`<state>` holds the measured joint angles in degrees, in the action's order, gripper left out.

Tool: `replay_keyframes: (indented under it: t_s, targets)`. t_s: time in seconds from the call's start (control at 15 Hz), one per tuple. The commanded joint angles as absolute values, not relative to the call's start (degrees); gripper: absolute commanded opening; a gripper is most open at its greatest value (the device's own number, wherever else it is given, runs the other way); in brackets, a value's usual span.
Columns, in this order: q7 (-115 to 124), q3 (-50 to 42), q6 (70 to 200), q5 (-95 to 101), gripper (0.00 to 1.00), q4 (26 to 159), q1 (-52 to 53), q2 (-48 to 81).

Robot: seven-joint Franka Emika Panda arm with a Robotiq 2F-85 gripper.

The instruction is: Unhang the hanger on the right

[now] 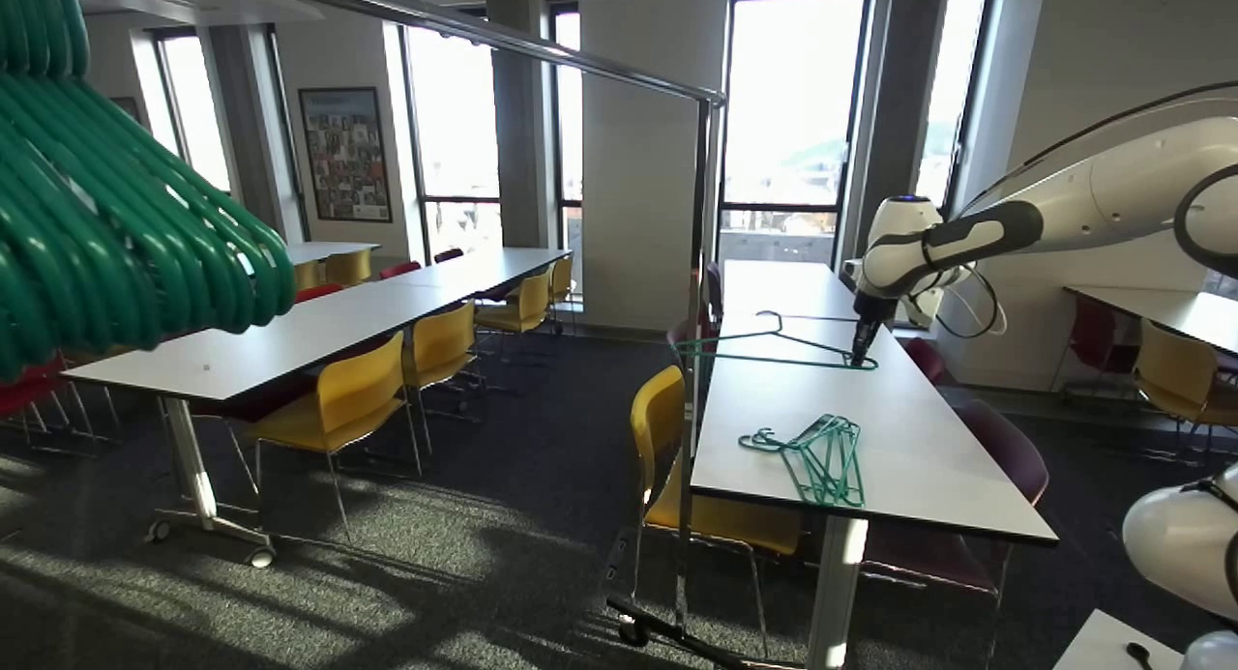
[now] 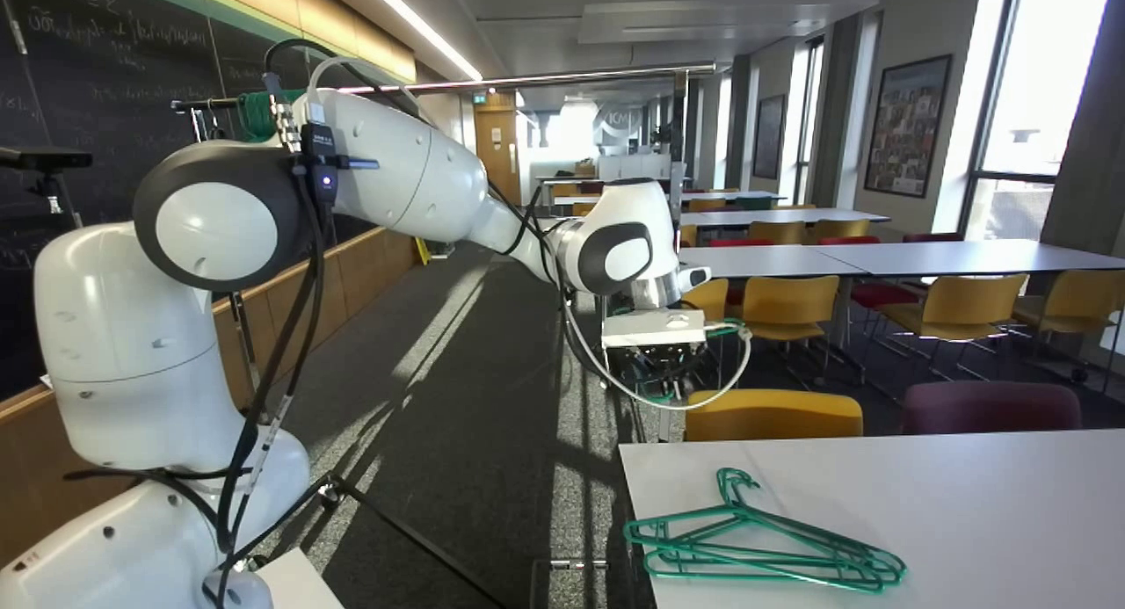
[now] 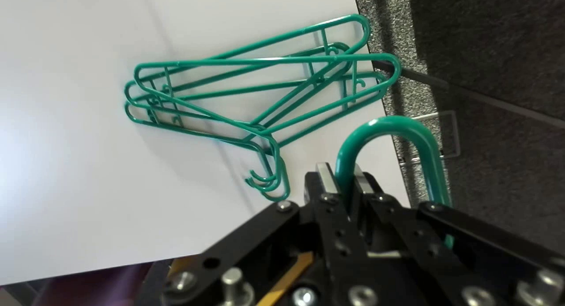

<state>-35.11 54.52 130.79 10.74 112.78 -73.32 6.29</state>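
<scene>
Holding the hanger [image 3: 393, 125] by one end in firmly pinched jaws, higher than the worktop [image 3: 132, 187] (littered with a heap of hangers [image 3: 265, 60]), apparently past the unhooking and at the carrying step, so probably needing next a careful lowering onto that worktop and release.

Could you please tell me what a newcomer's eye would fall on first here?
Probably the white arm, large in both exterior views, and the bunch of hangers at an exterior view's left edge. Then the hanger pinched in the gripper and the pile of hangers on the table.
</scene>
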Motion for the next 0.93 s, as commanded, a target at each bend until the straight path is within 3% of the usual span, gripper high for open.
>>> replay_keyframes:
  t_s: [0.0,0.53,0.87]
  targets:
    - [-24.82,38.78,130.21,10.86,0.03,111.99,-59.08,3.42]
    - [-2.94,6.66,125.55,13.55,0.03,111.1,-26.21,3.58]
    - [-31.26,-0.44,125.81,-5.45,0.03,115.52,-17.29,-2.19]
